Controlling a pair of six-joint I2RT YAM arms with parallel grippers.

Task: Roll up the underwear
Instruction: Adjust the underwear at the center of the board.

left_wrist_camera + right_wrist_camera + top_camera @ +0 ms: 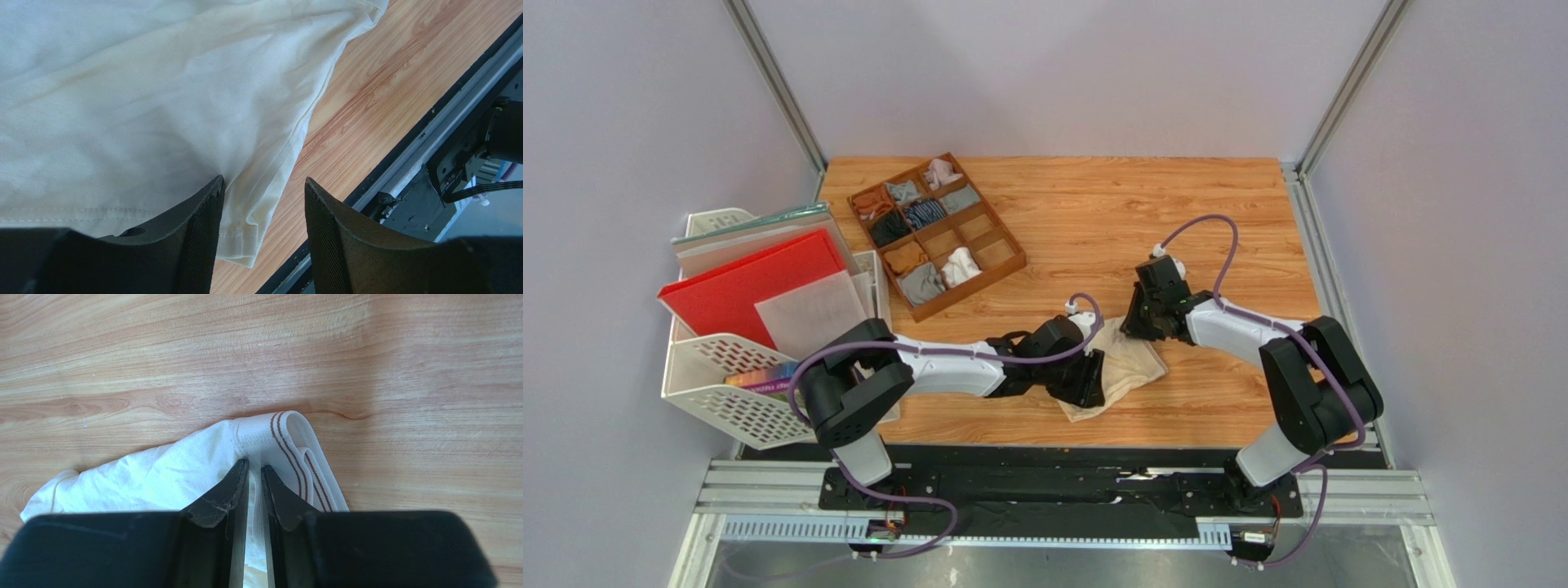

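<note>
One cream-beige underwear (1127,365) lies flat on the wooden table near its front edge. In the left wrist view (153,104) it fills the upper left, and its hemmed corner lies between my fingers. My left gripper (264,191) is open and low over that corner; in the top view it (1087,380) sits at the cloth's left side. My right gripper (255,467) is shut on the white waistband with thin brown stripes (288,438); in the top view it (1136,325) is at the cloth's far edge. No flat white brief shows.
A wooden divided tray (972,292) with small rolled garments stands at the back left. White mesh baskets (719,386) and a red folder (744,288) sit at the left edge. The black base rail (423,128) runs just past the table's front edge.
</note>
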